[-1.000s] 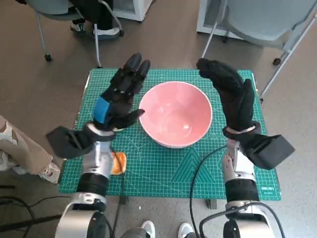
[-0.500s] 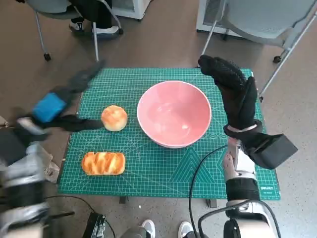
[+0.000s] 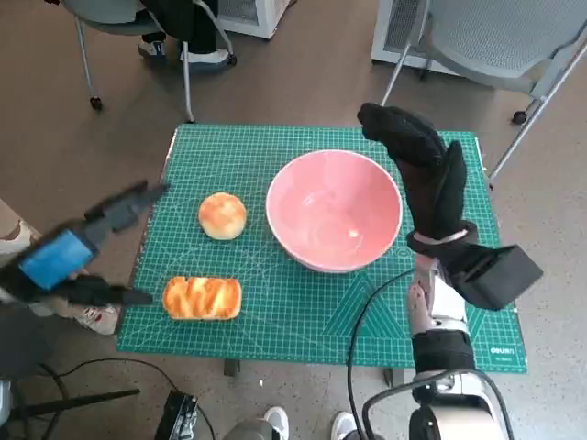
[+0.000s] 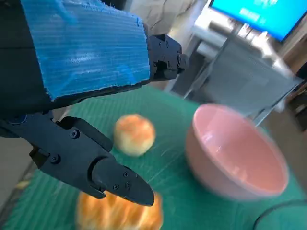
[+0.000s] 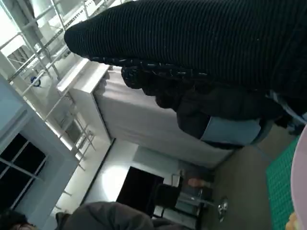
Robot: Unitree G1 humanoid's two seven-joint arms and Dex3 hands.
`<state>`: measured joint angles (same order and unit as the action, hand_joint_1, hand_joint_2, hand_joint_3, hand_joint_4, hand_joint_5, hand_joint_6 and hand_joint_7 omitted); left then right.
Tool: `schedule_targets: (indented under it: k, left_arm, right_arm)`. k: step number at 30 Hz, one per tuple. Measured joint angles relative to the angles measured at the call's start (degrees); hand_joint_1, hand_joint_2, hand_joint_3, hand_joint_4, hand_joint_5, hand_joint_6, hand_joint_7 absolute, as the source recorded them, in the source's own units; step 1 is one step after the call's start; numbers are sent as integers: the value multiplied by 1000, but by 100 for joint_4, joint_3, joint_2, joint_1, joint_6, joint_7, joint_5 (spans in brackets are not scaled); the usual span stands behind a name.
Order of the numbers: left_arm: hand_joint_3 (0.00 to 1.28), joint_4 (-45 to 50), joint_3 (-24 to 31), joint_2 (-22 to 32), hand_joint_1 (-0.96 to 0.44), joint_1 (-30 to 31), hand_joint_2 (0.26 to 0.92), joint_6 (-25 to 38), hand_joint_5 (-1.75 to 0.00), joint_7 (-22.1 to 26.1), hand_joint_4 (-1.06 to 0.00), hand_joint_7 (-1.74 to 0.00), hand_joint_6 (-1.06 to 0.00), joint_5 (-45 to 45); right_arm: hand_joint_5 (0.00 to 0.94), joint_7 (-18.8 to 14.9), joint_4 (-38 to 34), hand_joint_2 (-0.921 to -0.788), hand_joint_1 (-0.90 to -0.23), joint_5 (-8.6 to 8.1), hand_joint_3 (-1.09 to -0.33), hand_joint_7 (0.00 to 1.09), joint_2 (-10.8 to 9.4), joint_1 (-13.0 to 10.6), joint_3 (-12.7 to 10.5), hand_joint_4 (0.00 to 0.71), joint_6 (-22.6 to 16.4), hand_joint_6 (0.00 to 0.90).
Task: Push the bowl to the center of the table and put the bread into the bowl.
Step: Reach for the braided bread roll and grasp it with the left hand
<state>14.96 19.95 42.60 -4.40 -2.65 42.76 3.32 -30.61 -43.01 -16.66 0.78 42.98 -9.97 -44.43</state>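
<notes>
The pink bowl (image 3: 334,210) stands empty near the middle of the green mat (image 3: 275,312). A round bun (image 3: 222,214) lies just left of it, and a long glazed bread (image 3: 202,298) lies near the mat's front left. The left wrist view shows the bowl (image 4: 237,155), the bun (image 4: 135,134) and the long bread (image 4: 120,215) too. My left hand (image 3: 69,257) is off the mat's left edge, blurred, fingers spread, holding nothing. My right hand (image 3: 424,174) is raised by the bowl's right rim, fingers apart and empty.
Chair legs (image 3: 188,87) and a person's feet stand beyond the table's far edge. A grey chair (image 3: 495,37) is at the far right. A person's shoe and leg (image 3: 18,240) show by the table's left side. A black cable (image 3: 367,312) runs along my right forearm.
My left hand has swung away from the bowl, leftward and off the mat, uncovering the bun and the long bread. The right hand has hardly moved. The camera has shifted slightly.
</notes>
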Motion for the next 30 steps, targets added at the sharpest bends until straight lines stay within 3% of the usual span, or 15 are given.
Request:
schedule_targets:
  k: [14,30]
  left_arm:
    - [2,314,-446,246,-565,460,694,795,-22,-124,-100,-104,-280,560]
    - [1,737,-2095,252,-445,470,676,1992,-11,-123,-109,-81,-292,2152]
  right_arm:
    - [4,-42,-119,-921,-655,-118,-789,308,-83,-3,12,229,48,191]
    - [4,10,-49,-921,-655,-107,-788,335,-107,-122,25,232,86,178]
